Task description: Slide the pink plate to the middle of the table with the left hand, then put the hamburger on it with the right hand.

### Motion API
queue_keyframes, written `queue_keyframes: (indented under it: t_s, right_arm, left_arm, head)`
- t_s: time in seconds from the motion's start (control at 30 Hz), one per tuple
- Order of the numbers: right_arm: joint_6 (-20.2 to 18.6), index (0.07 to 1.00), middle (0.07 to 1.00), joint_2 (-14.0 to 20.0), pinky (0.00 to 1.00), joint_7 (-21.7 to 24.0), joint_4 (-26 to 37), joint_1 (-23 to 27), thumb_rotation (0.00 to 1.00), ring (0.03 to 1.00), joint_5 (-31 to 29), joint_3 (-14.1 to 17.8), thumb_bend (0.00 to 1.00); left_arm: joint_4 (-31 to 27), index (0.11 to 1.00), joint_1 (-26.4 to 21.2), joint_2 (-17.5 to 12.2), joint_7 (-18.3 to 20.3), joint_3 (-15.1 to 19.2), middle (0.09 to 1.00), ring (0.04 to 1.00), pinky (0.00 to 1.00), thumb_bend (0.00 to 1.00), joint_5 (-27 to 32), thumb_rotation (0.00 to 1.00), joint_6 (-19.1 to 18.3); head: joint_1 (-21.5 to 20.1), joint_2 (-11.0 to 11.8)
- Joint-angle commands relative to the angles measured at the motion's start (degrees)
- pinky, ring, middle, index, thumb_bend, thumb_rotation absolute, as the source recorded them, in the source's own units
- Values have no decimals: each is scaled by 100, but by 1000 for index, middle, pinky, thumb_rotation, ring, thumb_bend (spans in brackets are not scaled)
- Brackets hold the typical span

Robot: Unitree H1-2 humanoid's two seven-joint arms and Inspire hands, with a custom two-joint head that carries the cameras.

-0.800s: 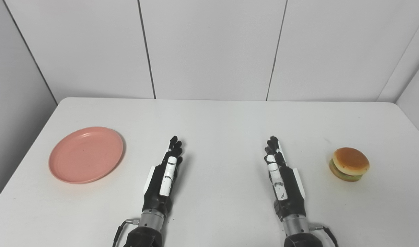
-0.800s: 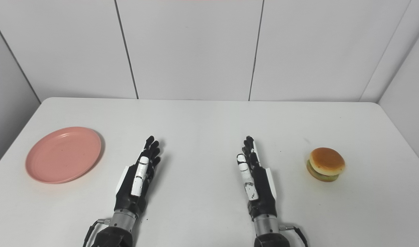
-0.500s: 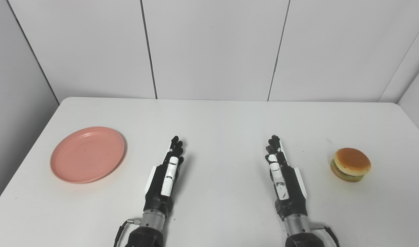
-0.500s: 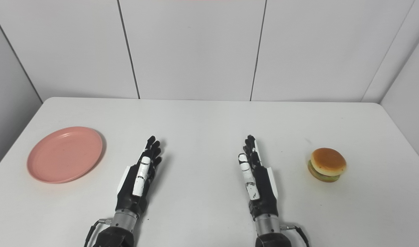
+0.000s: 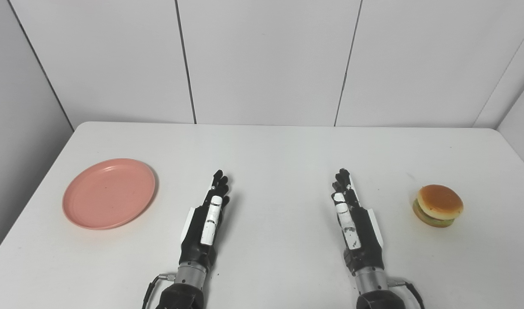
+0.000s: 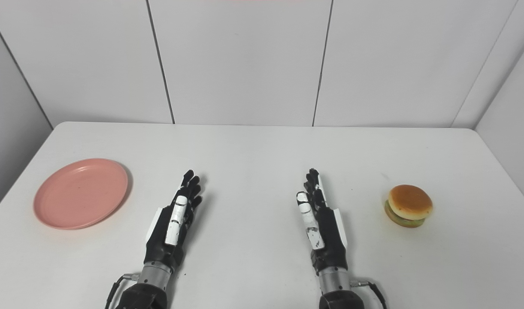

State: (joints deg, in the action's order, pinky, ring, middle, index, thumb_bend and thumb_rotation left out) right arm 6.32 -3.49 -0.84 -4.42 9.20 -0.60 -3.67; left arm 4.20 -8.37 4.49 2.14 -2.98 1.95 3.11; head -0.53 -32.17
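Both forearms cut off by the bottom edge; table (image 5: 262, 146) front edge out of frame.

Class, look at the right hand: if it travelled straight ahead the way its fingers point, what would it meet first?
Nothing on the table, as far as the views show. The right hand points toward the far edge and back wall; the hamburger sits well off to its right.

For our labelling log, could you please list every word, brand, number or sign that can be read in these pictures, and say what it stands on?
None: no readable text shows.
pink plate: plain.
hamburger: unmarked.
left hand, right hand: small dark marks on white panels, not legible as writing.
table, wall panels: blank.
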Motion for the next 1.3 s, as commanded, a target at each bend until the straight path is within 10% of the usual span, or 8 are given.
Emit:
queue_keyframes:
  t_s: [0.0,0.83,1.27]
  right_arm:
    - [300,1000,1000,59,1000,45,-298,-177,873,1000,20,30,626]
    - [1067,1000,1000,552,1000,741,-983,-91,865,1000,-871,347,517]
    - [1141,1000,1000,628,1000,898,-1227,-1,816,1000,-981,415,575]
  left_arm:
    - [282,1000,197,6,-56,-22,1000,1000,1000,551,-87,1000,77]
    - [578,1000,-289,473,-392,194,1000,1000,1000,559,36,1000,350]
    - [-119,965,-714,54,-546,841,968,974,998,615,376,1000,434]
  head:
    - [10,2]
    - [1789,513]
    - [1877,581]
